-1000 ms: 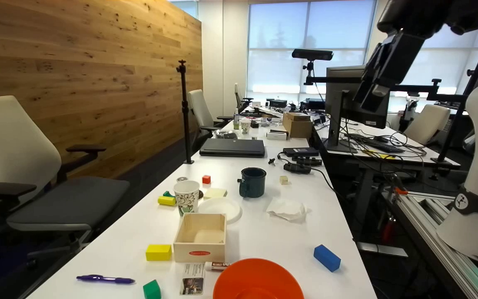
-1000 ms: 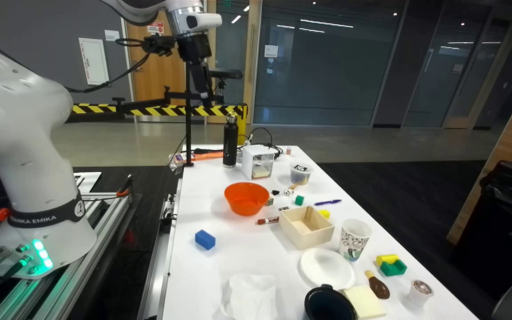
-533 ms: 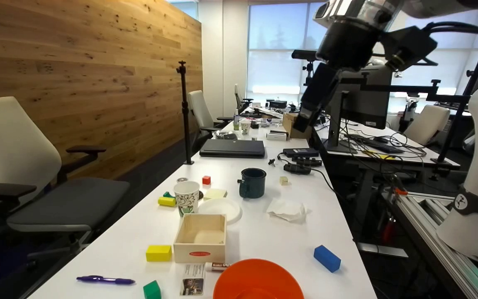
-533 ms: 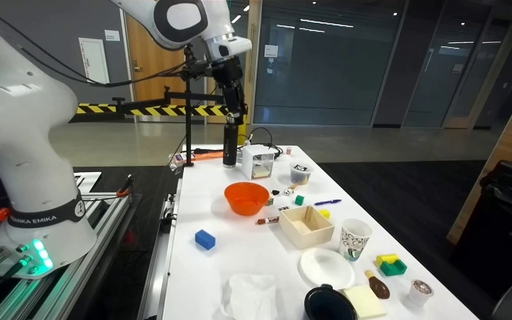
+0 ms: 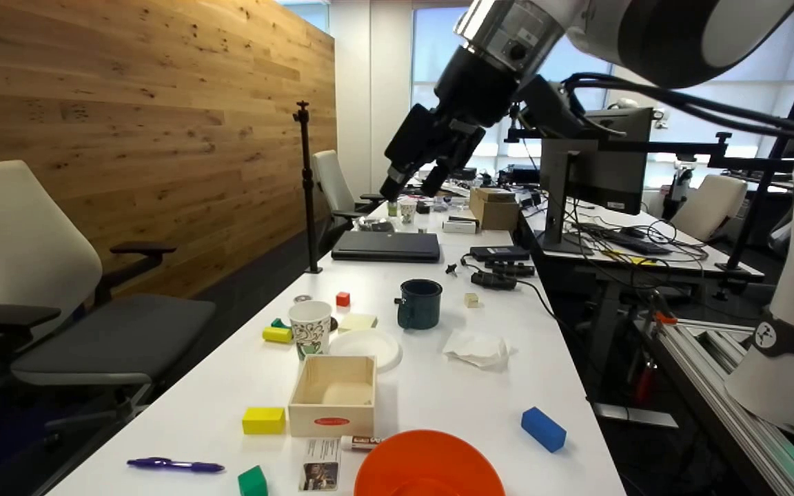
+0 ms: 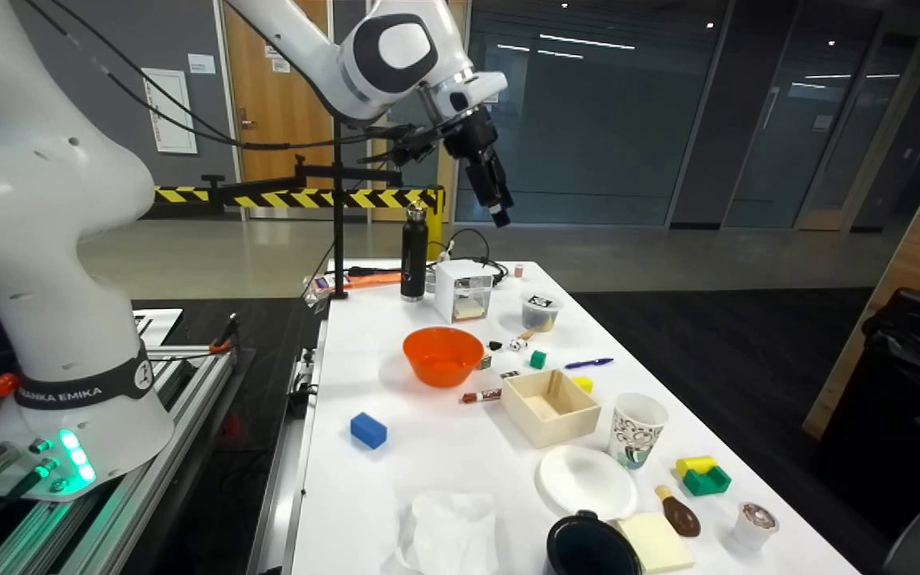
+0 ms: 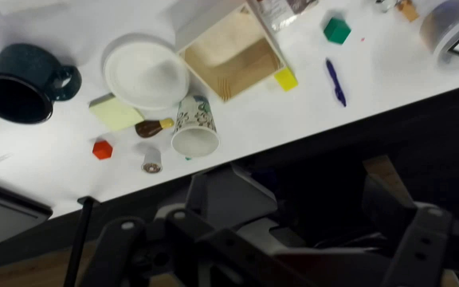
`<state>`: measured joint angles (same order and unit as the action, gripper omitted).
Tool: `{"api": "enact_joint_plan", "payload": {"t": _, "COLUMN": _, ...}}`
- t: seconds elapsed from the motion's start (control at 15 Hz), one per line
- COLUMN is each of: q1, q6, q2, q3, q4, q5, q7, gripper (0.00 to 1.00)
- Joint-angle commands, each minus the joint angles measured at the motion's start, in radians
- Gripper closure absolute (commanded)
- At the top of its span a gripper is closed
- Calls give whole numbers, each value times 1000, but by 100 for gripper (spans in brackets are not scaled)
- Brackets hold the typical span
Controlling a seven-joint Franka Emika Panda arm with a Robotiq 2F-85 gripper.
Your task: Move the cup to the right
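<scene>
In an exterior view, a wood-plank wall [image 5: 163, 103] runs left of the jaws; tall windows [image 5: 431, 48] behind and above them glow pale blue-white. 3 pale-backed office chairs [image 5: 18, 227] show, 2 left of the jaws and 1 to their right. A white worktable [image 5: 466, 399] stretches below the jaws, a white desk [image 5: 714, 256] to their lower right. In an exterior view, a dark glass partition [image 6: 588, 144] with white light streaks [image 6: 588, 42] rises behind the jaws. A wooden door [image 6: 284, 112] and grey wall [image 6: 156, 40] lie left of them, a pale glossy floor [image 6: 628, 251] just below, dark carpet [image 6: 699, 327] lower and right.
</scene>
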<state>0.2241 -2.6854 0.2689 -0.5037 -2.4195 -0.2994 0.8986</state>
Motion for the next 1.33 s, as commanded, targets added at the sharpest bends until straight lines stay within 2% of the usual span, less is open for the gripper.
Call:
{"api": "enact_joint_plan", "payload": {"t": 0.0, "q1": 39, "q6": -12, "q2": -13, "q3": -27, "q4": 19, "q5": -48, "q7": 42, "gripper": 0}}
{"api": "enact_joint_plan", "payload": {"t": 0.13, "q1": 70, "q6": -16, "q2": -27, "q3": -51, "q4": 39, "q5": -76, "q7": 66, "gripper": 0}}
{"api": "enact_joint_plan", "payload": {"t": 0.4, "q1": 76, "q6": -25, "q2": -43, "q3": -60, "q4": 45, "q5": -85, "q7": 69, "gripper": 0}}
{"api": "enact_joint_plan", "payload": {"t": 0.53, "q1": 123, "q6": -61, "q2": -85, "q3": -93, "q4": 73, "q5": -185, "q7": 115, "gripper": 0}}
{"api": "enact_joint_plan", "payload": {"t": 0.67, "q1": 159, "q6": -8, "q2": -147, "q3": -120, "q4": 127, "q5": -273, "q7": 119, "gripper": 0}}
{"api": "enact_joint_plan", "payload": {"t": 0.8, "q1": 205, "q6": 11, "q2": -200, "q3": -150, "q4": 181, "q5": -412, "q7": 171, "gripper": 0}}
{"api": "enact_joint_plan", "payload": {"t": 1.0, "q1": 225, "q6": 114, "q2": -304, "q3": -168, "q4": 284, "q5": -585, "q7": 249, "gripper": 0}}
{"api": "enact_joint_plan", "payload": {"t": 1.2, "q1": 183, "q6": 323, "q2": -419, "q3": -165, "q4": 400, "q5": -615, "q7": 248, "gripper": 0}}
{"api": "enact_joint_plan", "payload": {"t": 1.27, "q1": 3, "q6": 366, "q2": -442, "q3": 9, "q4": 428, "q5": -595, "q7": 228, "gripper": 0}}
